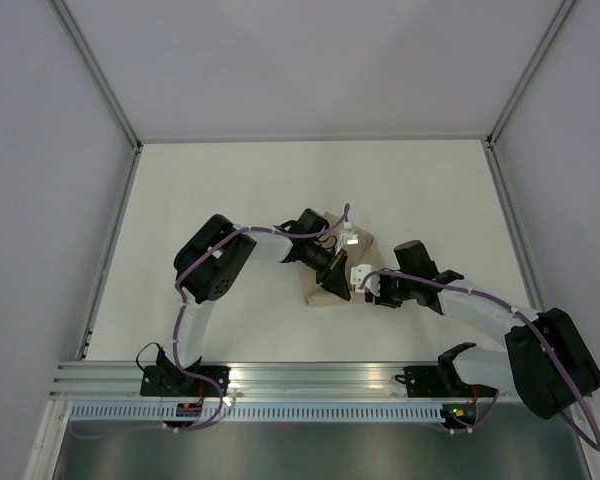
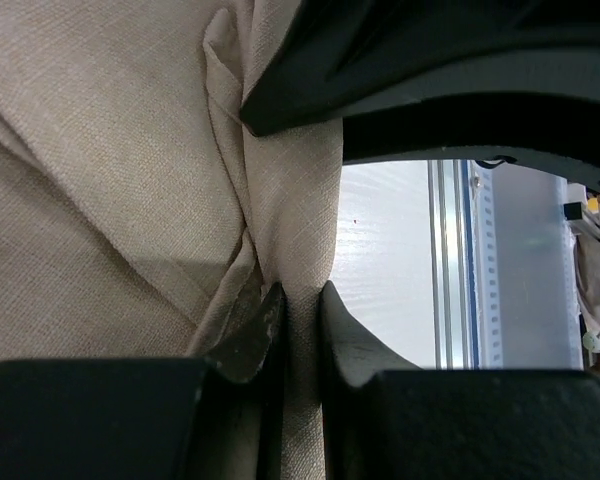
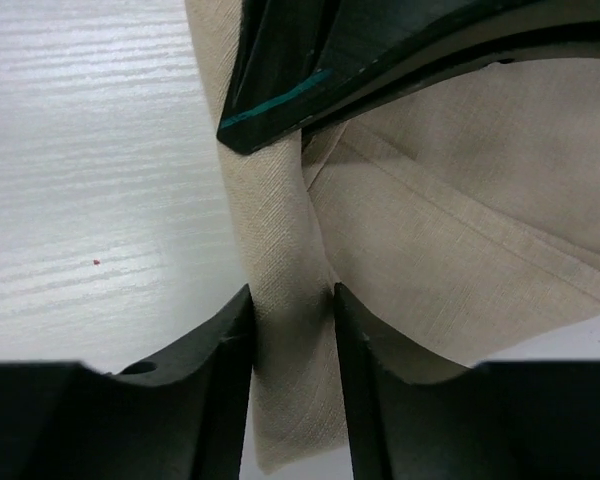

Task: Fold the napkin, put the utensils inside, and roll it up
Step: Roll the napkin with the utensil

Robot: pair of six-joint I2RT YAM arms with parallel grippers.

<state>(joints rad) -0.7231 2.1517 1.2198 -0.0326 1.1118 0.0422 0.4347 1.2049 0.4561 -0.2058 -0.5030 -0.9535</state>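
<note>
- Left claw (image 2: 302, 310) is pinched shut on a thin ridge of the napkin (image 2: 100, 150), cloth squeezed right between its two dark fingers.
- Right claw (image 3: 290, 320) is still closing on the cloth, and its wrist view shows a narrow folded band of tan fabric running up between its pads.
- From above, the two claws meet nose to nose, the left claw (image 1: 338, 272) just beside the right claw (image 1: 365, 290), both over the same bunched-up napkin (image 1: 325, 297).
- That napkin lies crumpled near the middle of the bench (image 1: 230, 200), gathered into creases and overlapping layers rather than spread flat.
- No fork shows in any view; it may be hidden under cloth or arms, and I cannot tell.
- My read is that we are in the folding step, with the left claw gripping one fold line, the right still closing on it, and the cloth far from a neat shape.
- With no tidy fold and no fork placed, the task looks early.
- Next call: let the left claw release that pinched edge as the right closes on it, so the layer lands flat.
- After that, the right claw needs to let go cleanly without dragging the cloth.
- Watch the crowding, because the fingers are very close and a clash is possible.
- Pale bench surface (image 3: 80, 150) shows bare beside the fold.
</note>
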